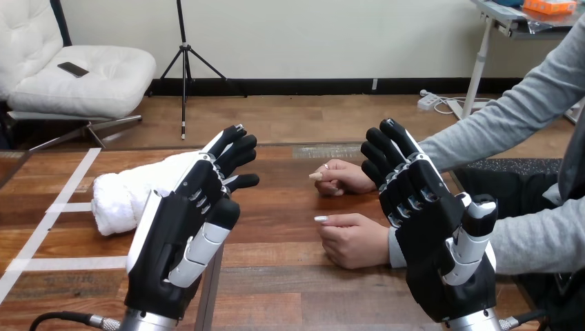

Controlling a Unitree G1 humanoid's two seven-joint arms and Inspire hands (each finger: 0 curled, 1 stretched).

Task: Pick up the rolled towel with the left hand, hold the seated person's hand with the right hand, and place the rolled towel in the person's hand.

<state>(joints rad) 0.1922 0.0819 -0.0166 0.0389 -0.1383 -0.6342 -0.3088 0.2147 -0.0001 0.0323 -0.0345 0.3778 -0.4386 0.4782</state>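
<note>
head view: the left hand [181, 234] is raised with fingers straight and spread, holding nothing. It stands just in front of the rolled towel [121, 196], which lies on the tabletop [276, 276] at the left, not lined up for a pick. the right hand [431, 238] is open and empty too, beside the person's nearer hand [355, 240], probably ready to take it; whether they touch i cannot tell. the person's farther hand [341, 177] rests loosely curled behind it.
</note>
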